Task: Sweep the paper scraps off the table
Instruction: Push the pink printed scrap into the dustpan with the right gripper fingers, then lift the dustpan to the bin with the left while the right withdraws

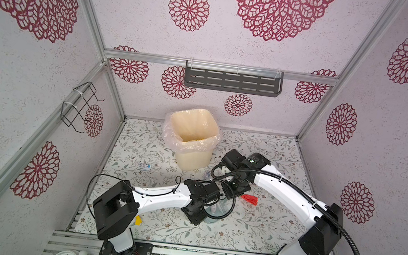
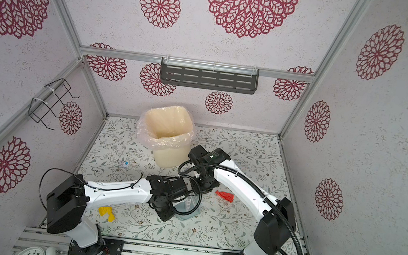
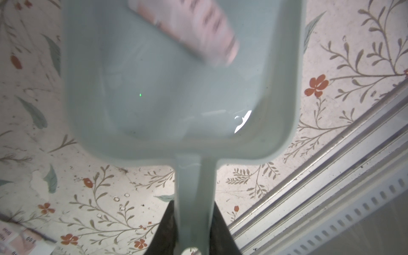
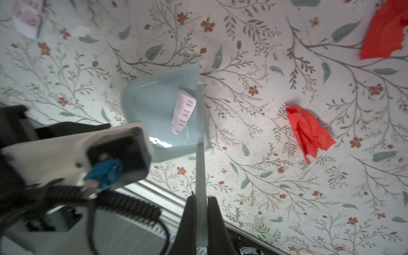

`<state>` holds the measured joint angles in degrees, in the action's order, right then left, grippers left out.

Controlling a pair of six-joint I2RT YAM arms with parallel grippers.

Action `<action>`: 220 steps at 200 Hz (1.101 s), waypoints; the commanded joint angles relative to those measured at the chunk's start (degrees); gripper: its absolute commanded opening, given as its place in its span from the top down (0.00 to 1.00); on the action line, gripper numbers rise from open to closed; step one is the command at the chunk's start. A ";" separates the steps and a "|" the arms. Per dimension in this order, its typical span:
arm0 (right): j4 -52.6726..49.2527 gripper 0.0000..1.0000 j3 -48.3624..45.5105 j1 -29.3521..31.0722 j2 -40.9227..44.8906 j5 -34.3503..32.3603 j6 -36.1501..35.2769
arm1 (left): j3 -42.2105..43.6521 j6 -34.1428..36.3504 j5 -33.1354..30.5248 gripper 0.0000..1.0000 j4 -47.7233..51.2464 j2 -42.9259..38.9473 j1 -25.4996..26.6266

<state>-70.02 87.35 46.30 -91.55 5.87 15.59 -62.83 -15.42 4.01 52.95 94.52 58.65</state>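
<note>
- Left gripper (image 3: 194,225) is clamped on the stem of a pale blue plastic dustpan (image 3: 176,99), which reaches out ahead of its fingertips
- A pale pink printed paper scrap (image 3: 194,28) lies inside it, at the end far from that gripper
- Right gripper (image 4: 201,220) is closed tight on a slim pale blue plastic handle (image 4: 200,159)
- A crumpled red paper scrap (image 4: 309,130) lies on the white leaf-printed table (image 4: 254,55), beside the right gripper
- A yellow paper scrap (image 2: 106,212) lies to the left of the left gripper

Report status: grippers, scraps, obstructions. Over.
Both shut: left gripper on dustpan handle, right gripper on brush. One pinkish scrap in dustpan; red scraps, yellow scrap loose on table. Nothing between brush and nearest red scrap.
</note>
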 commanded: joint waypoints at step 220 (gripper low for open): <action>0.05 1.00 -3.53 -19.85 14.83 4.98 0.48 | -9.07 -4.85 -11.13 1.00 8.57 -18.40 0.05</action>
<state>-71.46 85.06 27.88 -79.29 8.16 16.38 -66.61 -18.94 -4.78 56.73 79.15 58.61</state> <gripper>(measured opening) 0.075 0.224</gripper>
